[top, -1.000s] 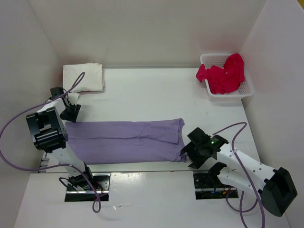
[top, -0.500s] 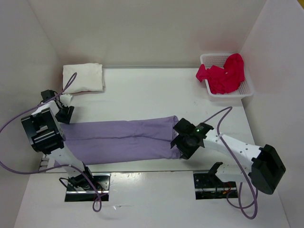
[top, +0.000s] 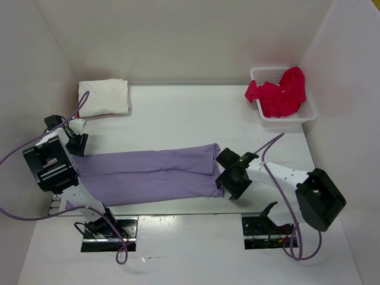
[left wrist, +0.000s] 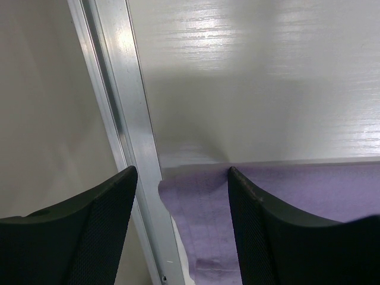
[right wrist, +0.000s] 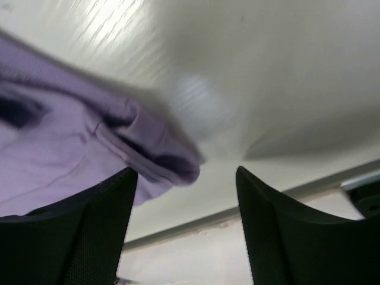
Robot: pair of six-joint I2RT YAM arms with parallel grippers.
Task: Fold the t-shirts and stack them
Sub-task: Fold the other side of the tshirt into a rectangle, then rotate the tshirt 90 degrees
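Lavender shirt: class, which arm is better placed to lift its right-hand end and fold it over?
Right, likely. Its tool hangs open at that end of the lavender shirt, the hem between its fingers; the left tool is at the far end.

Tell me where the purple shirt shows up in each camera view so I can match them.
Top external: the purple shirt lies stretched left to right across the near half of the white table.
Left wrist: the shirt fills the lower right.
Right wrist: the shirt fills the left, with its bunched end near centre.
Shared landmark: the white table under it, visible in all three.
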